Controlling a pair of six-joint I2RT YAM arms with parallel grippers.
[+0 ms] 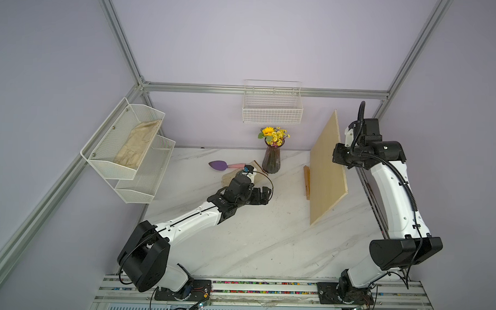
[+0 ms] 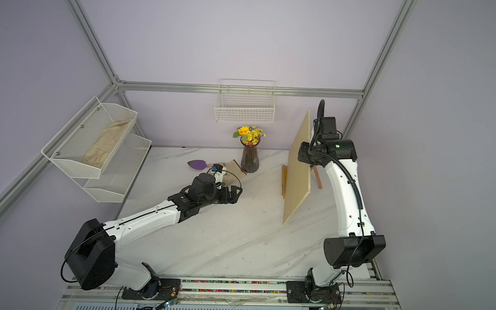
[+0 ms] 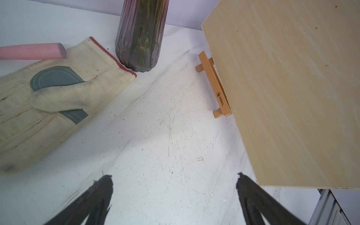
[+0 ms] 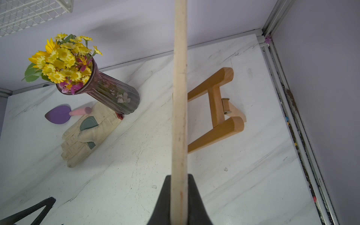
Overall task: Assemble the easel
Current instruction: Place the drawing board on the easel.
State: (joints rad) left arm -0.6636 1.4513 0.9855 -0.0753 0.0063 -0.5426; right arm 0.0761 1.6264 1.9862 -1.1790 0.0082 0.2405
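**Ana:** Top views first. Where is the easel?

**Ben:** In both top views the small orange-brown wooden-slat easel [image 1: 306,182] sits on the white marbled tabletop [image 1: 266,233], on the right arm's side of the purple ribbed glass vase of yellow flowers [image 1: 271,160]. A large pale plywood rectangular board [image 1: 327,169], tilted on edge, hides most of it.

**Ana:** And the arms?

**Ben:** The right gripper [image 1: 338,158] is at the board's edge away from the vase. The left gripper [image 1: 264,194] hovers low in front of the vase. A purple-bladed trowel with a pink handle [image 1: 221,165] lies on the vase's other side.

**Ana:** Left wrist view?

**Ben:** The left gripper's jaws stand wide apart, with only bare tabletop between them. A cream canvas work glove [image 3: 48,109] lies against the vase's foot. Beyond the vase, the easel's ledge bar [image 3: 214,83] with small dark print shows at the board's lower edge. I cannot tell whether they touch.

**Ana:** Right wrist view?

**Ben:** The right gripper's jaws are clamped on the board's thin edge. Past the board from the vase are the easel's two legs, a crossbar and the hinged rear leg, angled out.
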